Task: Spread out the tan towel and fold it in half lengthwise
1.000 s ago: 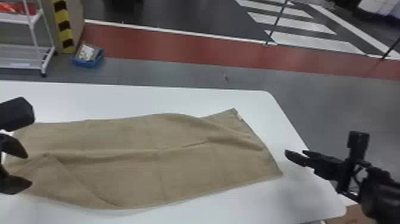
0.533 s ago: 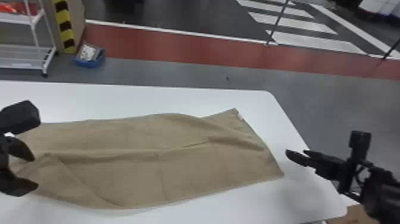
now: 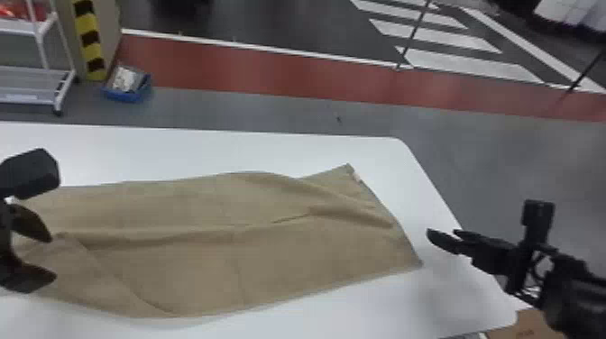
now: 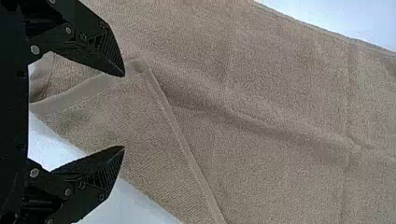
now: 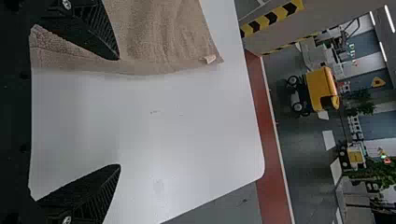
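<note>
Tan and creased, the towel (image 3: 279, 266) lies along the white desk (image 3: 189, 153), one corner flap turned over near its left end, a small pale tag (image 3: 357, 176) at the far right corner. The left hand (image 3: 50, 258) is over the flap, fingers spread; the right hand (image 3: 442, 232), also spread, is near the right end.

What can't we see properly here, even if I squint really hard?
- Head view: part of the towel's left end, behind the left pincer.
- Left wrist view: what lies under the folded corner, which covers it.
- Right wrist view: any writing on the label, too small.
- Head view: what fills the blue box, too small.
</note>
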